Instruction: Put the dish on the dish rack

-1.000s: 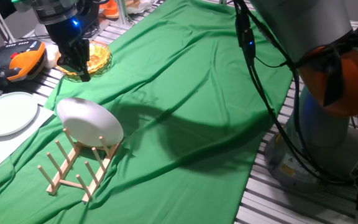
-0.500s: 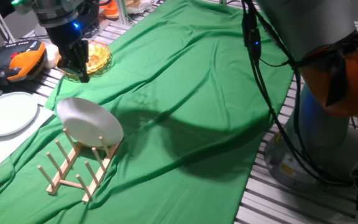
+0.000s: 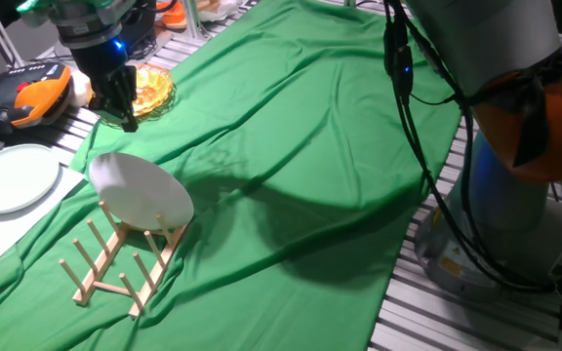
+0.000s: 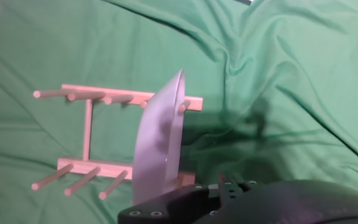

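A pale flat plate (image 3: 10, 177) lay on the white sheet at the left edge of the table, and an orange-yellow glass dish (image 3: 147, 91) sat further back, just behind my hand (image 3: 125, 115). An orange and black tool (image 3: 29, 95) lay near them. Nothing stood between me and the dish rack (image 3: 123, 259). The dish (image 3: 140, 191) was standing in the dish rack, leaning between the pegs at one end. My hand hung up above the green cloth (image 3: 310, 175), well apart from the dish, with the fingers pointing down. I could not tell if my fingers were apart or together. The cloth was wrinkled and covered most of the table (image 3: 437, 302). My big grey and orange base (image 3: 515, 146) stood on the right.
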You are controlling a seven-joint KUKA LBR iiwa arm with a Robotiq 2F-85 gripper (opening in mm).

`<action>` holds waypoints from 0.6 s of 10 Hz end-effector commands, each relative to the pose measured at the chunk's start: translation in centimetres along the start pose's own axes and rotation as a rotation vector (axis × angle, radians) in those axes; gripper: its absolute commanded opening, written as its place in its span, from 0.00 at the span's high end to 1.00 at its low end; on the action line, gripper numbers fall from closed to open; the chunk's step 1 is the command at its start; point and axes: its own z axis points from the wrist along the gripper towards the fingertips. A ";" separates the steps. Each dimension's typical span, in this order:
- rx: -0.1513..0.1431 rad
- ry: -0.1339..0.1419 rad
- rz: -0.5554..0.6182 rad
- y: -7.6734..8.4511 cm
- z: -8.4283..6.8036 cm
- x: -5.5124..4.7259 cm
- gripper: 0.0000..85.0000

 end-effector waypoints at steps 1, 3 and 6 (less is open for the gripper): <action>0.004 -0.002 0.000 0.0 0.0 -0.1 1.00; -0.003 0.004 0.001 0.0 0.1 -0.3 1.00; -0.011 0.014 0.004 0.0 0.1 -0.3 1.00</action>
